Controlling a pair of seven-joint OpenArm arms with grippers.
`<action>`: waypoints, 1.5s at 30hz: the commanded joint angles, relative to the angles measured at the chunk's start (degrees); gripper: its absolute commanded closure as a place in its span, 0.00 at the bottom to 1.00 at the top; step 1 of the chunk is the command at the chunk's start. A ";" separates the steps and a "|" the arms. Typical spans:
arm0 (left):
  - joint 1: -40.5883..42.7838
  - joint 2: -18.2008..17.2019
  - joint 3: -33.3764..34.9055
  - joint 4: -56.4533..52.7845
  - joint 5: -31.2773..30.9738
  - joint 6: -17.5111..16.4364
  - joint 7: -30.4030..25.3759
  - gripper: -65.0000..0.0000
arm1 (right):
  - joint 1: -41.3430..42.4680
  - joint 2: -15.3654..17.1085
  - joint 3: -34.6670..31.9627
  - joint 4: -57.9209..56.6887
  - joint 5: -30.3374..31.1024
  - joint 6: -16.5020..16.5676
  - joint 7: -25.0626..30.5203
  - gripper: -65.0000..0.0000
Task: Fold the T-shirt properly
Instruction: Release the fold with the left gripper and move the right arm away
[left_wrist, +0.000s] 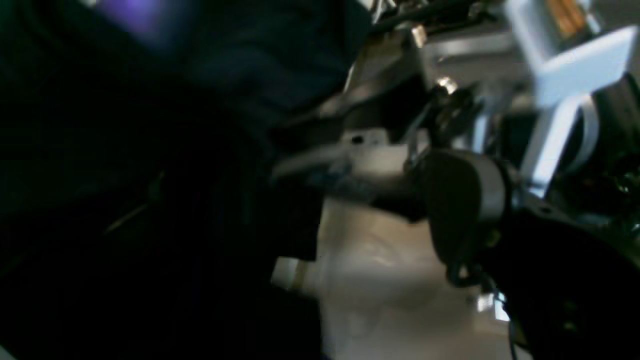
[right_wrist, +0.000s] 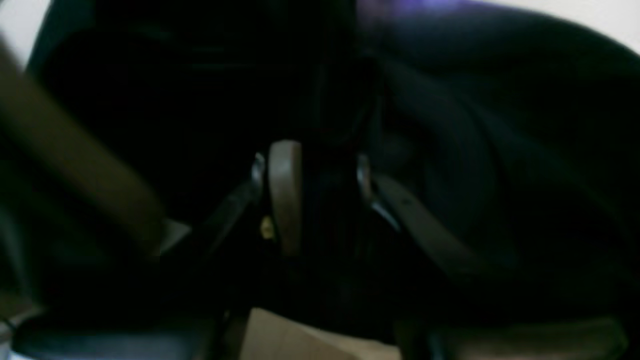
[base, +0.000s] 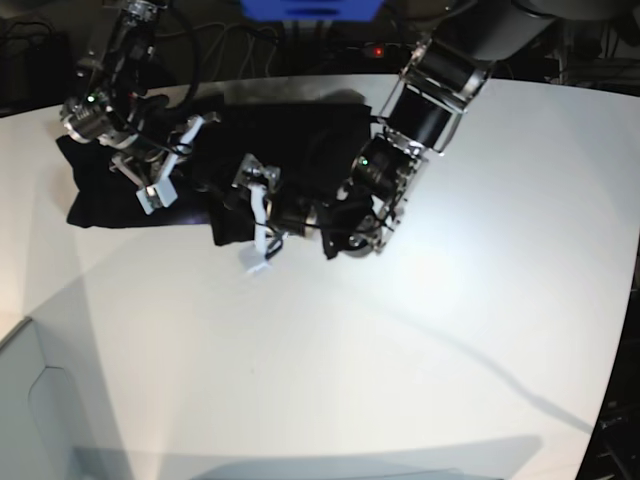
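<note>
The black T-shirt (base: 300, 140) lies bunched at the back left of the white table (base: 420, 330). A patch of purple print (left_wrist: 135, 15) shows on it. My left gripper (base: 256, 220) is over the shirt's front edge, open wide, its dark fingers (left_wrist: 310, 160) well above the table with nothing between them. The left wrist view is blurred. My right gripper (base: 165, 165) is over the shirt's left end. In the right wrist view its fingers (right_wrist: 285, 195) are partly open above the black cloth (right_wrist: 450, 125).
A blue object (base: 310, 8) and cables sit beyond the table's far edge. A pale box corner (base: 30, 400) stands at the front left. The left arm (base: 430, 90) reaches in from the back right above the shirt.
</note>
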 joint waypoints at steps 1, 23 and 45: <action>-1.13 1.38 0.61 0.78 -2.08 -0.61 0.24 0.04 | 0.41 0.16 -0.04 1.09 1.31 1.02 1.45 0.77; 3.62 -7.67 -9.94 9.92 -8.67 -0.61 0.24 0.04 | 4.36 0.25 2.42 1.09 1.22 1.02 1.28 0.77; 23.23 -19.28 -25.85 33.04 3.64 -0.61 0.07 0.04 | 12.01 15.46 29.41 -19.13 1.49 1.02 0.93 0.58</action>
